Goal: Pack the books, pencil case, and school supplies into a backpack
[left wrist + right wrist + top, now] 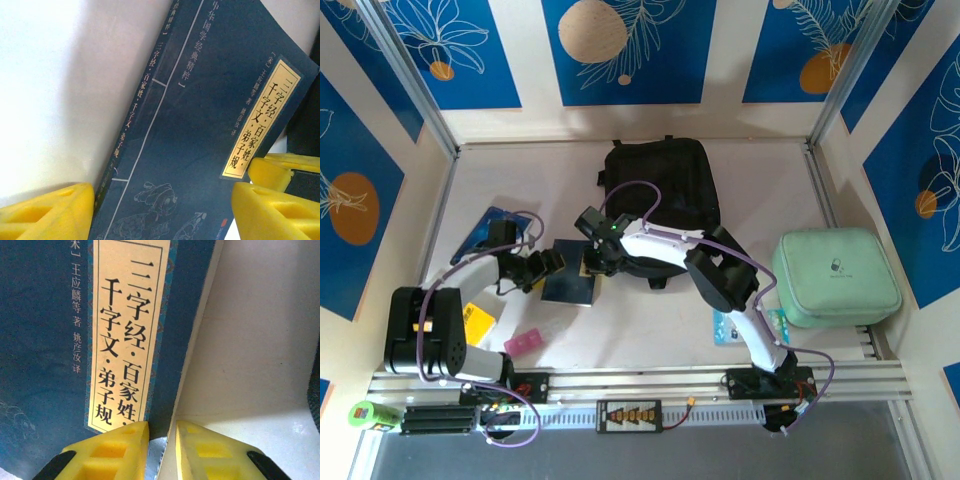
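The dark blue book (pixel 570 288) is sitting left of the middle of the table (pixel 650 335), just off the front left side of the black backpack (pixel 655 185), and both grippers are meeting at it. Whether it is lying quite flat or is tipped up at one edge cannot be told.

The right gripper (pixel 162 429) is reaching to the book's backpack-side corner. In the right wrist view its yellow fingers (pixel 112 452) are standing almost together, and the book's edge, just beside the cream title label, is running straight into the narrow gap between them — the gripper is pinching the book there.

The left gripper (pixel 162 200) is sitting at the book's opposite side. Its jaws are standing wide apart, one finger outside the spine and the other over the cover near the label. Whether they are pressing on the book or merely straddling it cannot be told.

The backpack is lying flat at the back of the table. The yellow book (pixel 478 322) is lying near the left arm's base, partly under that arm. The mint-green case (pixel 835 278) is resting well apart, on the right side.
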Robot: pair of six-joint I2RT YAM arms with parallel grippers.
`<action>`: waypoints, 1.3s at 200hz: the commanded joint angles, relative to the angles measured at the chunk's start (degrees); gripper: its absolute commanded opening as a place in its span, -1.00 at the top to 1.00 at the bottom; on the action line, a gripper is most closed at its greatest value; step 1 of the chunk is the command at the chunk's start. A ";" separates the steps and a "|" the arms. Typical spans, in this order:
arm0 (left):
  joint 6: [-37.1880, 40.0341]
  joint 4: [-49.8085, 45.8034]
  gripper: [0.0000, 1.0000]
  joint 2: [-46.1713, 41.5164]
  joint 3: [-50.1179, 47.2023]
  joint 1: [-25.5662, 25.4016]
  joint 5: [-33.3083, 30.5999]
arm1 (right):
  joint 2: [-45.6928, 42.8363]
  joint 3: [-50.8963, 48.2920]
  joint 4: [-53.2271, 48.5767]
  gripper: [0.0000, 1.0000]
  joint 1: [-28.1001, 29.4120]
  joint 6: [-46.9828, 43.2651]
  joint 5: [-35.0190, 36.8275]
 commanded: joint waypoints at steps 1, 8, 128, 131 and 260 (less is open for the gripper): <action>0.28 1.21 -0.43 1.58 1.57 -0.35 7.09 | 2.21 -2.28 -0.92 0.54 -0.49 1.03 -1.45; 1.02 0.91 -0.43 1.86 2.13 -0.44 8.48 | 2.22 -2.67 -0.56 0.54 -0.65 1.11 -1.72; 0.56 -3.71 -0.06 -2.09 5.66 -0.99 23.11 | 2.53 -4.77 1.48 0.67 -2.08 3.43 -3.23; 0.05 -3.03 -0.05 -1.89 5.54 -1.01 23.47 | 2.53 -4.86 1.51 0.67 -2.09 3.49 -3.23; -5.23 4.04 0.02 3.85 2.67 -1.00 19.98 | 2.94 -6.42 0.96 0.72 -2.44 3.88 -1.96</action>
